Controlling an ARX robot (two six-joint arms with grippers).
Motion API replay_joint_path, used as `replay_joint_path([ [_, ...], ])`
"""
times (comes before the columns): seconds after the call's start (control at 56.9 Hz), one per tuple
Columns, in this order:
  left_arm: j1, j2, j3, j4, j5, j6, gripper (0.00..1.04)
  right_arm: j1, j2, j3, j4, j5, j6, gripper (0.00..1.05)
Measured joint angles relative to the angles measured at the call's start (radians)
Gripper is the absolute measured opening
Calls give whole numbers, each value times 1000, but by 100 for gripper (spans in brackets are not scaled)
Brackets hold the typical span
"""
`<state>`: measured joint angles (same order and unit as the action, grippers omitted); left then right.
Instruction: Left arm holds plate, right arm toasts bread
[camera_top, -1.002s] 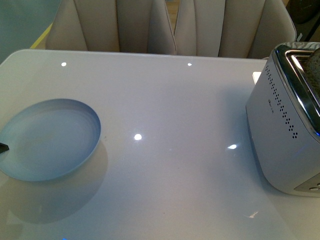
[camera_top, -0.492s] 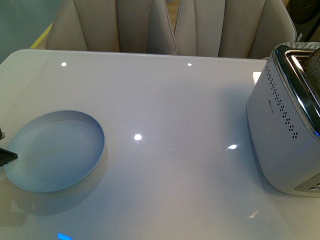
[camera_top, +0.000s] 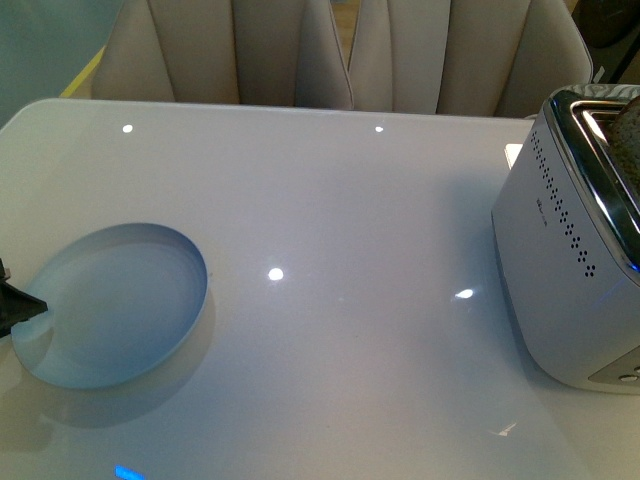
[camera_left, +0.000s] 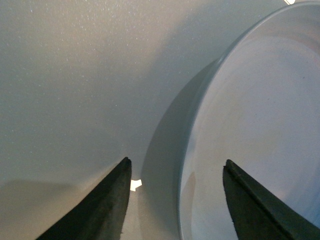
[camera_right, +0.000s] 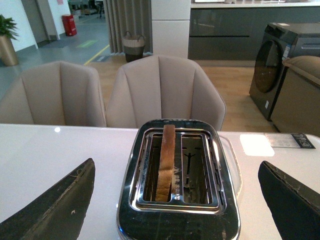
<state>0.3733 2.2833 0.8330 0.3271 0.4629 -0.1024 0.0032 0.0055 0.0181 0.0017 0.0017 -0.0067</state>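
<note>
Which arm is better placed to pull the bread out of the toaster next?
The right. Its open gripper is held back from the toaster, facing the bread that stands in one slot. The left gripper is busy at the plate, straddling its rim at the table's far left.

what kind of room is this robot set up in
Probably a home-style kitchen-dining showroom: a toaster on a white table, beige chairs, grey cabinets and a washing machine.

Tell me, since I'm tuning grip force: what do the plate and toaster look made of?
Plate: smooth pale blue-grey, thin upright rim, faint sheen; likely plastic or glazed ceramic. Toaster: mirror-bright top suggests polished metal; its matte white perforated side could be painted metal or plastic.
</note>
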Motion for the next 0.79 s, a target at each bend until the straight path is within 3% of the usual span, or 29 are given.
replay_joint_path([
  [0.246,-2,-209,-64,1,-11,-26,99,0,0,0,0,0,0,96],
  [0.422,-58,-540,-126,-68,-46,-61,98,0,0,0,0,0,0,96],
  [0.791,-276,-884,-129,-113,-278,-217,98,0,0,0,0,0,0,96],
])
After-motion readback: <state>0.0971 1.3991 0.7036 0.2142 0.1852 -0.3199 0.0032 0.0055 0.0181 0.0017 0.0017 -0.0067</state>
